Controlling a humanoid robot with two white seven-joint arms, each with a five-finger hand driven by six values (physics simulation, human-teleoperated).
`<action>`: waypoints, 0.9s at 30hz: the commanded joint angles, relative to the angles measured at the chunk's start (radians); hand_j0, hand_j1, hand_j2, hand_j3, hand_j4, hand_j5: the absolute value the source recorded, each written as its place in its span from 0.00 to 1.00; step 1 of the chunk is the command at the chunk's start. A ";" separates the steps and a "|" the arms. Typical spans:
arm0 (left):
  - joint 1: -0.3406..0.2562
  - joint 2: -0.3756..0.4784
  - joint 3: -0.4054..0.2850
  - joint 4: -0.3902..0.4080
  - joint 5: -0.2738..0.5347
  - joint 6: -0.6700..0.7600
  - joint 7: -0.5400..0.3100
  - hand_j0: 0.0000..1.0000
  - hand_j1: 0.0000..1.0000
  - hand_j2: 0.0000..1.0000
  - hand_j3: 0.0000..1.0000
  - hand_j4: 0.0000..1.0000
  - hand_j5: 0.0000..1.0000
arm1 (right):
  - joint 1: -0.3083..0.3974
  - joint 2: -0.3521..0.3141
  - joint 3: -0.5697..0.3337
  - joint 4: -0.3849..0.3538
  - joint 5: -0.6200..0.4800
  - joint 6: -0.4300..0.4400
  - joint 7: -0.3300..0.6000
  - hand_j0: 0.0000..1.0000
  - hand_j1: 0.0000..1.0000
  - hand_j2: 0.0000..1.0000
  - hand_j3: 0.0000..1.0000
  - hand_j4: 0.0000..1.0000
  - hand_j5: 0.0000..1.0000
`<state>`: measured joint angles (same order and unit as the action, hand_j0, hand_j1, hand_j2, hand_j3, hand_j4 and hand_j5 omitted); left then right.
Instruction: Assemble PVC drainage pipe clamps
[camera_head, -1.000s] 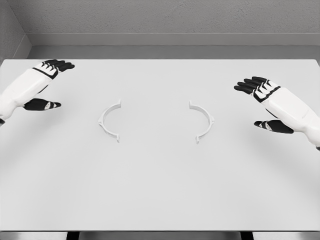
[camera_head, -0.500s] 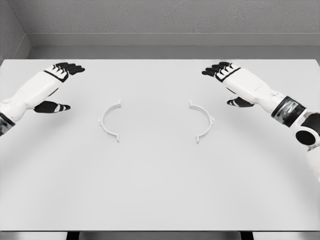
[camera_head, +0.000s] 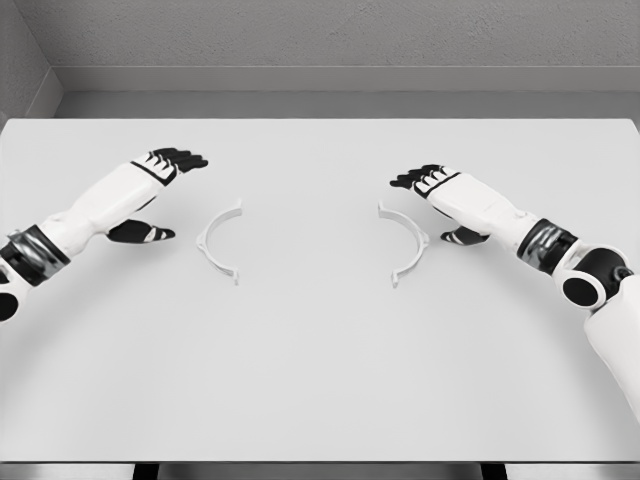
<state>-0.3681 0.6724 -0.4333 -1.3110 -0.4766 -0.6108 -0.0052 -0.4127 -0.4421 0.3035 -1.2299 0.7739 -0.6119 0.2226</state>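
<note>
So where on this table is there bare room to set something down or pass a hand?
The whole near half of the white table, below both clamp halves, is bare. So is the gap between the left white half-ring clamp piece and the right white half-ring clamp piece. It is crowded beside each piece's outer side, where the open left hand and the open right hand hover.

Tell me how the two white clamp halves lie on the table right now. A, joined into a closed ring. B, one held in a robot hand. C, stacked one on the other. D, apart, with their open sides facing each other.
D: the left clamp half and the right clamp half lie separately on the table, curves bowing outward, with bare tabletop between them and neither robot hand touching them.
</note>
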 joint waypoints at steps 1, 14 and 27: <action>-0.003 -0.010 -0.005 0.024 0.007 0.000 0.001 1.00 1.00 1.00 1.00 1.00 1.00 | 0.000 -0.003 -0.003 -0.002 -0.010 0.001 0.000 1.00 1.00 1.00 1.00 1.00 1.00; -0.051 -0.025 -0.067 0.119 0.007 0.000 0.001 1.00 1.00 1.00 1.00 1.00 1.00 | 0.034 -0.010 -0.007 -0.125 -0.008 0.001 0.003 1.00 1.00 1.00 1.00 1.00 1.00; -0.051 -0.039 -0.078 0.118 0.006 0.000 0.001 1.00 1.00 1.00 1.00 1.00 1.00 | 0.038 -0.015 -0.006 -0.114 -0.001 0.001 0.006 1.00 1.00 1.00 1.00 1.00 1.00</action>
<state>-0.4188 0.6373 -0.5110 -1.1931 -0.4773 -0.6109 -0.0052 -0.3743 -0.4567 0.2981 -1.3472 0.7779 -0.6117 0.2287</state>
